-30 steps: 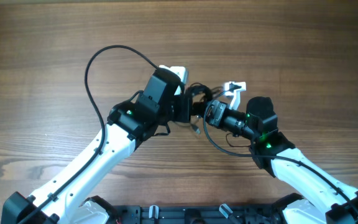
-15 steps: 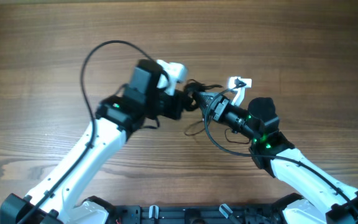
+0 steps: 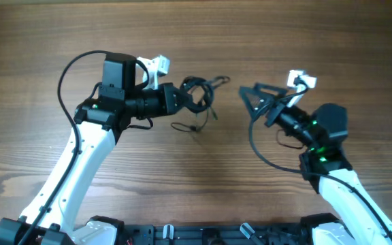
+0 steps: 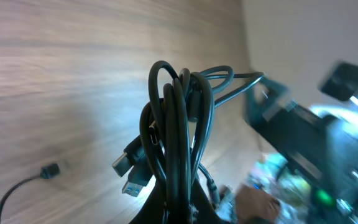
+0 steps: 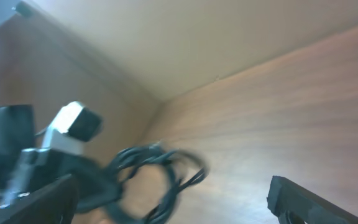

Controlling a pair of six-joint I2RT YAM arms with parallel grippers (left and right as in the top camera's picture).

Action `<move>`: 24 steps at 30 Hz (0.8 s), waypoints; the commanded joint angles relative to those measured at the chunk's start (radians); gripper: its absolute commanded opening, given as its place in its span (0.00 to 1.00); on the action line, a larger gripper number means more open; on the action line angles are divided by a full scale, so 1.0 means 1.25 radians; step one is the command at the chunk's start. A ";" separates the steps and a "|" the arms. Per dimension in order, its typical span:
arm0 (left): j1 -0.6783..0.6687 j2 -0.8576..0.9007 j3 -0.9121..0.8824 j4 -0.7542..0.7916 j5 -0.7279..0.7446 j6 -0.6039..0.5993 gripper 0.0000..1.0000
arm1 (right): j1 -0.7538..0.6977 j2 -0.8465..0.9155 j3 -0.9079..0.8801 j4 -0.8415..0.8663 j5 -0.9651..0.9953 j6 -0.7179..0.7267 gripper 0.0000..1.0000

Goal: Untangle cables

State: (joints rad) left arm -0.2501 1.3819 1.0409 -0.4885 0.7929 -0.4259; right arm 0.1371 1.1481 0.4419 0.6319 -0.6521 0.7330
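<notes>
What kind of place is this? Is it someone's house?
Probably a robot lab or test bench, not a home. A left arm and right arm, both robotic, work over a wooden table, and the left hand grips a tangle of black cables.

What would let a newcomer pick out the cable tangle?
On the wooden table, find the left claw. Pinched there is the cable tangle: thin black loops with plug ends bunched together, with a single loose strand hanging down.
</notes>
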 commanded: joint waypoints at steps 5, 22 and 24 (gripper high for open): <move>-0.046 -0.006 0.005 0.068 0.150 -0.081 0.04 | 0.013 0.063 0.002 -0.027 -0.085 -0.105 0.91; -0.097 -0.006 0.005 0.115 0.252 -0.082 0.04 | 0.026 0.104 0.002 -0.047 0.125 -0.060 0.83; -0.097 -0.006 0.005 0.156 0.289 -0.086 0.04 | 0.026 0.117 0.002 -0.049 0.147 -0.060 0.82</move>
State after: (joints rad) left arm -0.3641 1.3819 1.0405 -0.3511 1.0195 -0.5259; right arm 0.1650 1.2587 0.4419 0.5758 -0.5556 0.6502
